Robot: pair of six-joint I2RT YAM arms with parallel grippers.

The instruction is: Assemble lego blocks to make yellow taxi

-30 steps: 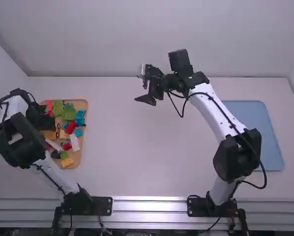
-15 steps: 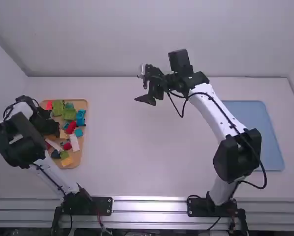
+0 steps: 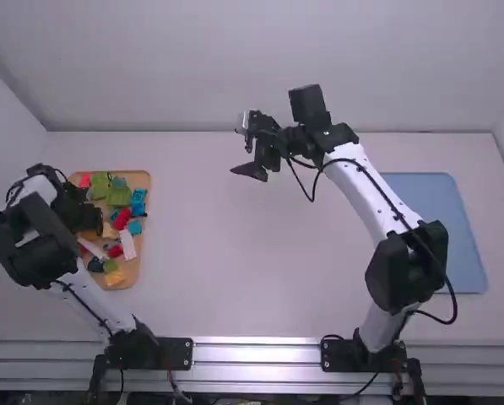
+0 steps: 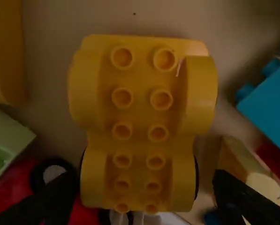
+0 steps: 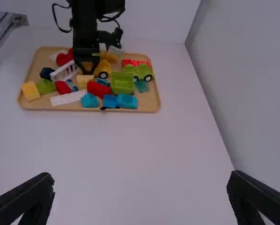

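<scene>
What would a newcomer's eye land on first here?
Probably the yellow wheeled base, studs up, between the left gripper's parted fingers. Next, the crowded wooden-coloured tray of bright blocks at the table's left side, then the right gripper, open and away from it, over bare white table.

In the high view, your left arm (image 3: 45,181) is now leaning a bit farther right than it was a second ago, and you are seeing its left gripper (image 3: 89,219) sitting farther in over the wooden tray (image 3: 147,184). It is also hanging a little nearer the bottom of that view, and it is hiding more of the yellow car base (image 4: 139,117).
</scene>
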